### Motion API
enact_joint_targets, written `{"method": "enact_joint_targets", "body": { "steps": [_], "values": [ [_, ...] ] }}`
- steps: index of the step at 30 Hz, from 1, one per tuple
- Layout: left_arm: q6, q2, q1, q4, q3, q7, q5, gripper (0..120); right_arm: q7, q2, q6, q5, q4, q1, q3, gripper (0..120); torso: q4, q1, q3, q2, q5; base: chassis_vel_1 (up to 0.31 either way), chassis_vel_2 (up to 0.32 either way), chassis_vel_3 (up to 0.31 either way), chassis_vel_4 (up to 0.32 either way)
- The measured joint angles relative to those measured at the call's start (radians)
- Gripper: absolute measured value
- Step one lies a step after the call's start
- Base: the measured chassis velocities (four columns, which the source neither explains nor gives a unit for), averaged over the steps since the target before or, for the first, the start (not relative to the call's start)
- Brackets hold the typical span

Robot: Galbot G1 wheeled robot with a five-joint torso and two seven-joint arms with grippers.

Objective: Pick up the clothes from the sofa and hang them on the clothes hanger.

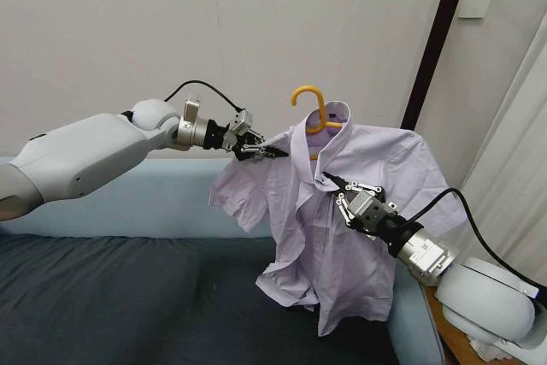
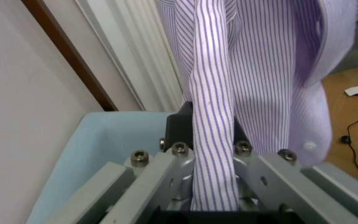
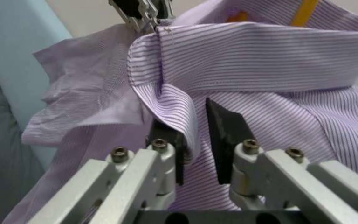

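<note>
lilac striped shirt [image 1: 359, 168] on hanger [image 1: 321, 110]; left claw [image 1: 272, 151] pinches, right claw [image 1: 335, 187] straddles

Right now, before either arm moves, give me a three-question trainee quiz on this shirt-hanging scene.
1. True or false: the shirt lies flat on the sofa.
2. What does the left gripper pinch? A) a sofa cushion B) shirt fabric C) nothing
3. Fill in: the ____ gripper is at the shirt's front, below the collar.

Key
1. False: it hangs on the yellow hanger.
2. B
3. The right gripper.
</note>
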Motion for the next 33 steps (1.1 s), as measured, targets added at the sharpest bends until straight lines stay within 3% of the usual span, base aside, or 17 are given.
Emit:
{"method": "enact_joint_targets", "body": {
  "steps": [4, 6, 10, 14, 15, 17, 20, 26, 33],
  "values": [
    [-0.003, 0.015, 0.006, -0.010, -0.009, -0.012, -0.002, 2, 0.048, -0.035, -0.061, 0.159, 0.091, -0.083, 0.074, 38, -0.0005, 0.000, 0.000, 0.000, -0.0001, 0.000, 0.000, 0.000, 0.000],
    [-0.003, 0.016, 0.010, -0.009, -0.018, -0.013, -0.002, 2, 0.058, -0.038, -0.075, 0.202, 0.112, -0.117, 0.113, 41, -0.0005, 0.000, 0.000, 0.000, -0.0002, 0.000, 0.000, 0.000, 0.000],
    [-0.007, 0.021, 0.014, 0.003, -0.030, -0.001, -0.003, 2, 0.118, -0.043, -0.136, 0.403, 0.197, -0.277, 0.285, 60, -0.0006, 0.000, 0.000, 0.000, 0.0001, 0.000, 0.000, 0.000, 0.000],
    [-0.025, 0.040, 0.026, 0.009, -0.031, 0.025, 0.000, 2, 0.132, -0.063, -0.147, 0.450, 0.217, -0.364, 0.364, 73, -0.0006, 0.000, 0.000, 0.000, 0.0002, 0.000, 0.000, 0.000, 0.000],
    [-0.033, 0.049, 0.033, 0.008, -0.032, 0.042, 0.004, 2, 0.116, -0.076, -0.147, 0.449, 0.217, -0.362, 0.375, 80, -0.0004, 0.000, 0.000, 0.000, 0.0000, 0.000, 0.000, 0.000, 0.000],
    [-0.036, 0.053, 0.036, 0.008, -0.034, 0.051, 0.007, 2, 0.106, -0.083, -0.147, 0.448, 0.217, -0.355, 0.377, 82, -0.0003, 0.000, 0.000, 0.000, 0.0001, 0.000, 0.000, 0.000, 0.000],
    [-0.056, 0.090, 0.047, -0.001, -0.047, 0.132, 0.034, 2, -0.071, -0.174, -0.128, 0.475, 0.212, -0.263, 0.436, 96, 0.0000, 0.000, 0.000, 0.000, -0.0001, 0.000, 0.000, 0.000, 0.000],
    [-0.081, 0.107, 0.069, 0.007, -0.072, 0.175, 0.090, 2, -0.218, -0.296, -0.118, 0.634, 0.166, -0.215, 0.525, 100, -0.0001, 0.000, 0.000, 0.000, -0.0003, 0.000, 0.000, 0.000, 0.000],
    [-0.102, 0.044, 0.139, 0.016, -0.118, 0.191, 0.163, 2, -0.323, -0.376, -0.177, 0.690, 0.108, -0.206, 0.548, 100, -0.0005, 0.000, 0.000, 0.000, 0.0000, 0.000, 0.000, 0.000, 0.000]
  ]
}}
